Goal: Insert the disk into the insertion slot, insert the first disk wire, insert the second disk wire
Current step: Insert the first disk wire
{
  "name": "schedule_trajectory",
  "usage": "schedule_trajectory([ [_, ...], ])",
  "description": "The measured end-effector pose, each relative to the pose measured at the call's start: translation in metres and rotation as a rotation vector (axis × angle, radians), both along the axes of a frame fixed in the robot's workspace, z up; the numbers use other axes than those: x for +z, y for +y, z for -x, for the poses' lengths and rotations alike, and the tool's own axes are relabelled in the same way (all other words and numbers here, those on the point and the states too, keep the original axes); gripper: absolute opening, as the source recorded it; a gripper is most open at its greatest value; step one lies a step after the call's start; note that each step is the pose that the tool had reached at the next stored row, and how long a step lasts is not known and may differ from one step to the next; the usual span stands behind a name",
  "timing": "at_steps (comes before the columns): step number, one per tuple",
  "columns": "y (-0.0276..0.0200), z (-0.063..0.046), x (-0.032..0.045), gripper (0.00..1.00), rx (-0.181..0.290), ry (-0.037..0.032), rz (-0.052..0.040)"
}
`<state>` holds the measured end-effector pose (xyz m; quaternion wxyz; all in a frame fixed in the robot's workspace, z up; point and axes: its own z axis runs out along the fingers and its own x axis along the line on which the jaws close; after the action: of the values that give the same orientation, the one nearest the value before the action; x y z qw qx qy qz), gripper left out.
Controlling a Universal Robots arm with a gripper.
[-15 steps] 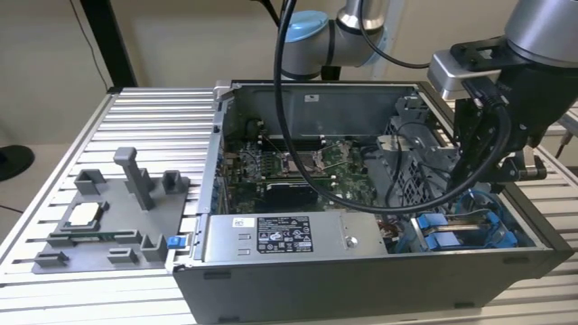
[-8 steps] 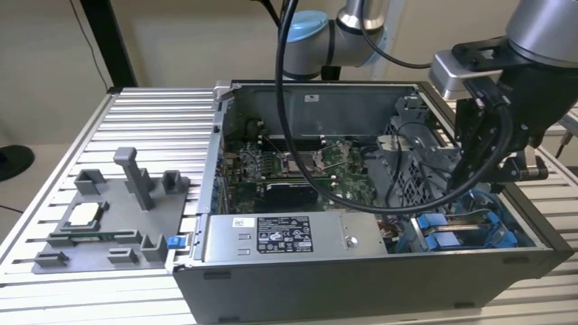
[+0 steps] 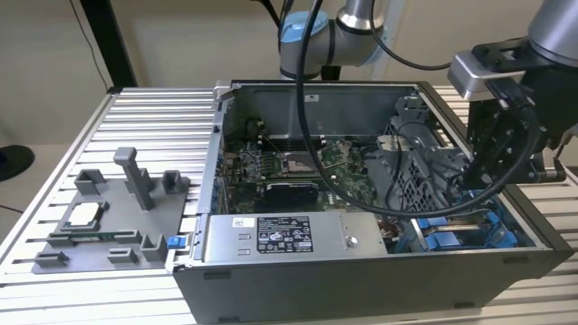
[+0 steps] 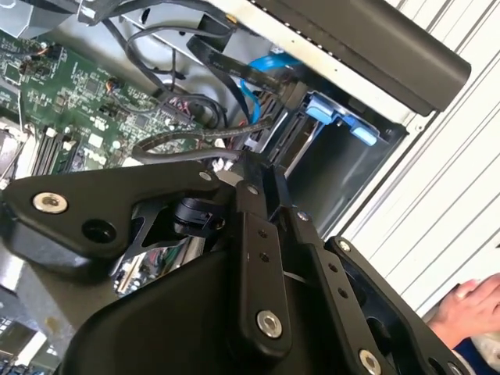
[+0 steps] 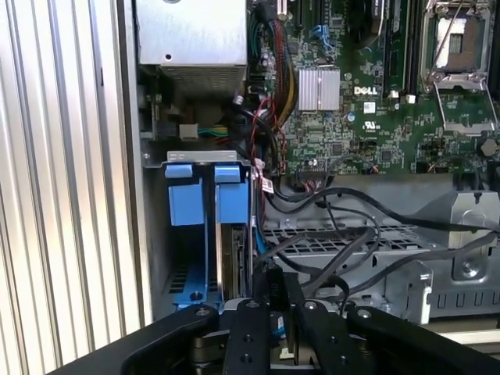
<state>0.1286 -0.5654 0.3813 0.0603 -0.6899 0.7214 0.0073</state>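
**A:** Wondering why the gripper point(image 5: 283, 285) hangs so low inside the case point(image 3: 361, 284)?

**B:** My guess is the disk point(image 5: 230, 203) already stands edge-on in the insertion slot point(image 5: 187, 293) by the case wall, so it's working at the cables point(image 5: 312, 244) beside it. Fingers point(image 5: 275, 301) look pinched together. Whether they're on a wire, can't tell.

I count one claw point(image 5: 280, 306) of my own. Just ahead of it is one rectangular grey drive bay point(image 5: 205, 160) with two bright blue plastic tabs point(image 5: 179, 171). Beyond it are one green motherboard point(image 5: 367, 125), one silver finned heatsink point(image 5: 318, 87) and one grey labelled power-supply box point(image 3: 271, 237). Well apart from it is one grey plastic fixture tray point(image 3: 99, 227) on one ribbed aluminium worktop point(image 3: 153, 122).
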Motion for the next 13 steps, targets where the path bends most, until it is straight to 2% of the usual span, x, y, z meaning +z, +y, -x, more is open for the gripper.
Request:
schedule_trajectory([
  [3, -0.0022, -0.005, -0.0004, 0.00, 0.001, 0.0129, 0.0000],
  [5, -0.0039, -0.008, -0.0010, 0.00, 0.002, 0.0260, 0.0001],
  [7, -0.0056, -0.009, -0.0025, 0.00, 0.002, 0.0355, -0.0001],
  [9, -0.0071, -0.010, -0.0050, 0.00, 0.003, 0.0411, -0.0002],
  [13, -0.0101, -0.011, -0.0117, 0.00, 0.004, 0.0469, 0.0000],
])
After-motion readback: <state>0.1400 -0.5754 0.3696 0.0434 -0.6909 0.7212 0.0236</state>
